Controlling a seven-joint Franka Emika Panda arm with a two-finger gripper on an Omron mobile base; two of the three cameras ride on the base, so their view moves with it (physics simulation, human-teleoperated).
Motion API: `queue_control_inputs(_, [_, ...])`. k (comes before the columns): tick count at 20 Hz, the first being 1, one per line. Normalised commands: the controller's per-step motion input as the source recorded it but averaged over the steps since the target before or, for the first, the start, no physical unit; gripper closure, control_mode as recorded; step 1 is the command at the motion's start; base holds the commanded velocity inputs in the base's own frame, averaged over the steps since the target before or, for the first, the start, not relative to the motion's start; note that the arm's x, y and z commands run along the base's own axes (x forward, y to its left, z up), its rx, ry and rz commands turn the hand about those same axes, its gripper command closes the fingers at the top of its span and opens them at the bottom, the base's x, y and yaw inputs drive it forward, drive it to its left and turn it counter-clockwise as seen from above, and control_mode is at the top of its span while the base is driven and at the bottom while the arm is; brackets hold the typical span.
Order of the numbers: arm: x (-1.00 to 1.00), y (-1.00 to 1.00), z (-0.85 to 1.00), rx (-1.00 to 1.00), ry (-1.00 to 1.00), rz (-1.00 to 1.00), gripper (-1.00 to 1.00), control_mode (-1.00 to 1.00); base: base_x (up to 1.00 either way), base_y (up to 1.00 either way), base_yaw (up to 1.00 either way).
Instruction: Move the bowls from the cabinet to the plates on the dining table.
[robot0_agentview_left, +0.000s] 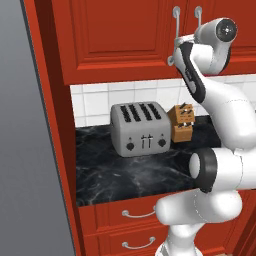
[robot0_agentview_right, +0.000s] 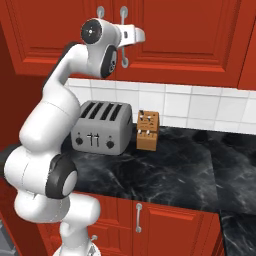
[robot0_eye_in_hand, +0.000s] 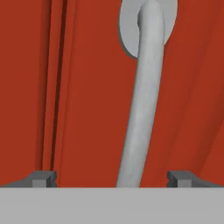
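Cabinet (robot0_agentview_right: 190, 35) handle (robot0_eye_in_hand: 142, 109) sits between raised arm's spread pincer (robot0_eye_in_hand: 112, 177) tips.

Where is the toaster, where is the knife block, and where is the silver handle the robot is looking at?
toaster (robot0_agentview_left: 139, 129): left base view, middle of its grey body.
knife block (robot0_agentview_right: 148, 130): right base view, front face of the wooden block.
silver handle (robot0_eye_in_hand: 142, 113): hand view, middle of the curved bar.

No text, label, brand, number or sign can be read anywhere in these views. The toaster (robot0_agentview_left: 139, 129) carries small dark knobs and levers on its front, with no legible marking beside them, and the knife block (robot0_agentview_left: 182, 123) has a plain face.
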Motion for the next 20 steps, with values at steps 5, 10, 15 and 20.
queue_control_inputs(5, [0.56, -0.13, 0.0, 0.0, 0.0, 0.0, -1.0, -1.0, 0.0, 0.0, 0.0])
queue_control_inputs(10, [0.37, -0.05, 0.0, 0.0, 0.0, 0.0, 1.0, -1.0, 0.0, 0.0, 0.0])
queue_control_inputs(15, [-0.22, -0.03, 0.02, 0.0, -0.03, 0.0, 1.0, -1.0, 0.0, 0.0, 0.0])
queue_control_inputs(20, [-0.76, -0.11, 0.16, 0.0, -0.13, 0.02, 1.0, -1.0, 0.0, 0.0, 0.0])
